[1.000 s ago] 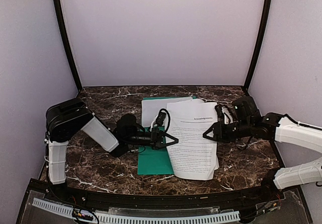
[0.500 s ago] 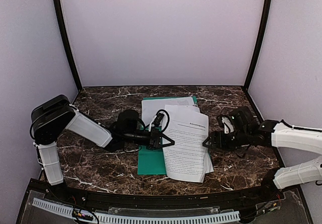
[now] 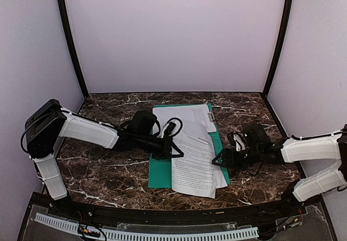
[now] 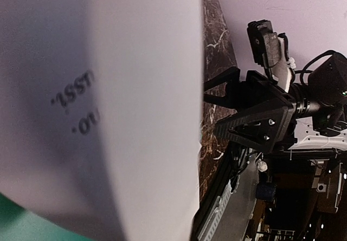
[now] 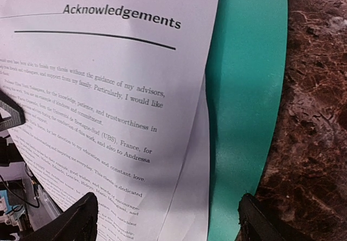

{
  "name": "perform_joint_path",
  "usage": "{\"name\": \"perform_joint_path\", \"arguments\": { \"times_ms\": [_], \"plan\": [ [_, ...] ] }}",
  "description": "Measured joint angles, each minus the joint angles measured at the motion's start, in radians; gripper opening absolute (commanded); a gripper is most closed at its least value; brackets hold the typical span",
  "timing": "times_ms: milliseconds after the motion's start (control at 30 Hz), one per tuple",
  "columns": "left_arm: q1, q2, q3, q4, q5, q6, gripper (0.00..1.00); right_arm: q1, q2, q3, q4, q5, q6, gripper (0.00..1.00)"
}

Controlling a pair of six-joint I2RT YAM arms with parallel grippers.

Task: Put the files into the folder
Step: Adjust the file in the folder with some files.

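Two files [image 3: 195,162] lying askew on the folder [image 3: 160,175], marble table [image 3: 108,178]

Print on the top sheet [image 5: 108,105]

Under my right wrist the bold heading reads "Acknowledgements" above a ruled black line. In the paragraph below it I make out "guidance of my advisors", "I would like", "trustworthiness in", "(UBS), France, for" and "also to Andressa". The paper [image 4: 124,89] against my left wrist carries a few dark letters, upside down and too blurred to read.
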Motion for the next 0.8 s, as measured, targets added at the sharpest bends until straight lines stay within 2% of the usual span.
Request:
{"name": "perform_joint_path", "arguments": {
  "times_ms": [167,300,600,800],
  "plan": [
    [0.0,-0.01,0.023,-0.13,-0.036,0.019,0.01,0.0,0.058,-0.004,0.089,-0.039,0.003,0.87],
    [0.0,-0.018,0.029,-0.17,-0.038,0.026,0.01,0.0,0.105,-0.01,0.151,-0.064,0.004,0.86],
    [0.0,-0.087,0.029,-0.156,-0.029,0.071,0.01,-0.001,0.169,-0.03,0.307,-0.118,0.034,0.86],
    [0.0,-0.169,-0.012,-0.05,0.005,0.099,0.01,-0.006,0.167,-0.082,0.406,-0.142,0.059,0.86]
  ]
}}
